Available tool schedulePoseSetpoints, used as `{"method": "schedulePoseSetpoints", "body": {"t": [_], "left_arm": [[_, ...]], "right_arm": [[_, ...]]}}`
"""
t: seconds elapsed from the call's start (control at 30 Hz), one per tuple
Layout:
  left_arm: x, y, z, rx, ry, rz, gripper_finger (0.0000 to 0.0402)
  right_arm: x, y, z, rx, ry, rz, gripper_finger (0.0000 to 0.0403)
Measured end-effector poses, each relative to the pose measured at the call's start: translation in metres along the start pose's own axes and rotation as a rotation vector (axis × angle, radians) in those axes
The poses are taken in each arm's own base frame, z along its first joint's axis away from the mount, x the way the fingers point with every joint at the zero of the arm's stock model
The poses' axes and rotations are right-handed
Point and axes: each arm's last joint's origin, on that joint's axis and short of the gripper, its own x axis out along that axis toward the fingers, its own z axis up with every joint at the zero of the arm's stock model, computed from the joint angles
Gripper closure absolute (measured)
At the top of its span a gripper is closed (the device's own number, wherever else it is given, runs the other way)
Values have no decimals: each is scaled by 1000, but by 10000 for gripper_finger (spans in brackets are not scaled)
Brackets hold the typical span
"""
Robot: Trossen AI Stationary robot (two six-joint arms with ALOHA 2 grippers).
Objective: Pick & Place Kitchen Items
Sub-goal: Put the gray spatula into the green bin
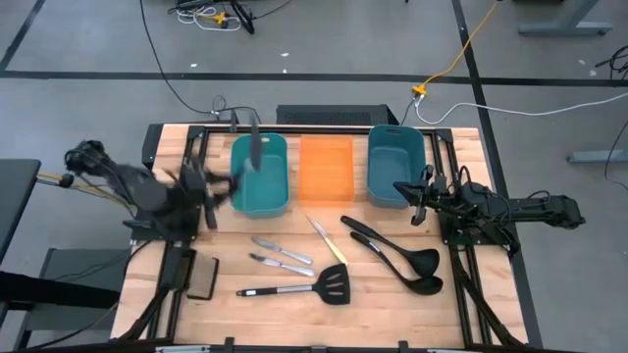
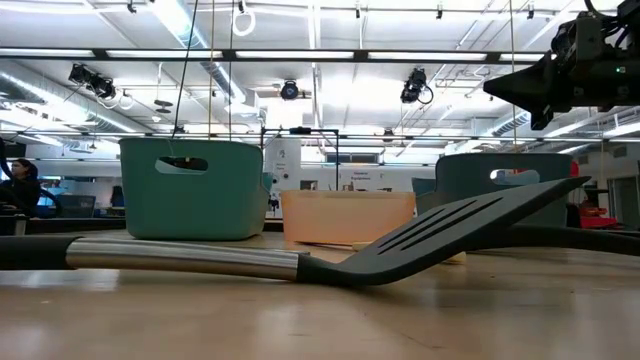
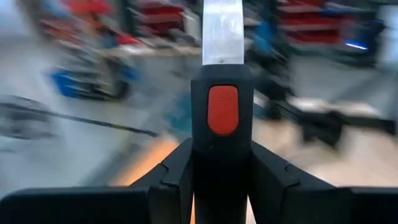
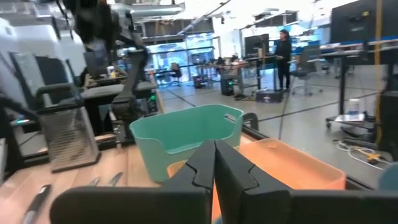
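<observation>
My left gripper (image 1: 224, 184) is shut on a black-handled utensil with a silver shaft (image 3: 222, 31), raised at the table's left beside the left teal bin (image 1: 260, 176). A dark blurred length of it (image 1: 253, 147) shows over that bin. My right gripper (image 1: 412, 201) hangs shut and empty in front of the right teal bin (image 1: 395, 165). On the wood lie a black slotted spatula (image 1: 299, 287), two silver knives (image 1: 282, 257), a pale-yellow knife (image 1: 327, 240) and two black ladles (image 1: 400, 263), each flat on its side. My left gripper pinches the utensil's black handle (image 3: 222, 165) between its two fingers (image 3: 177, 177), just behind the orange insert (image 3: 222, 109) at the handle's end. The utensil runs on along the fingers, away from the gripper, and is lifted clear of the table.
An orange bin (image 1: 325, 169) stands between the two teal bins along the far side. A black-framed metal grater stands near the left front corner. In the low view the spatula (image 2: 300, 255) on the table fills the foreground. People and desks show in the room beyond.
</observation>
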Motion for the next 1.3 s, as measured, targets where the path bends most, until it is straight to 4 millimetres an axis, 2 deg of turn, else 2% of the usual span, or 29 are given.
{"method": "schedulePoseSetpoints", "body": {"t": [0.17,0.27,0.33,0.47,0.67,0.8,0.93,1.03,1.13,1.3], "left_arm": [[11,36,45,318,50,344,287],[25,53,57,544,162,519,287],[36,64,58,709,286,619,287],[60,83,44,1006,574,692,287],[86,105,26,1235,866,670,287],[86,113,24,1404,1020,624,287],[84,118,19,1440,1074,567,287],[81,119,8,1431,1131,505,287],[78,117,-12,1478,1197,397,287],[64,115,-26,1497,1177,384,287]], "right_arm": [[0,-1,0,-7,3,-33,392],[0,-1,0,-23,3,-32,392],[0,-1,-1,-26,4,-33,392],[0,-1,-1,-35,6,-32,392],[0,-2,-3,-65,25,-44,392],[0,-2,-4,-93,35,-75,392],[0,-3,-5,-121,53,-78,392],[0,-3,-7,-130,69,-79,392],[0,-3,-9,-133,88,-80,392],[0,-3,-9,-132,90,-80,392]]}}
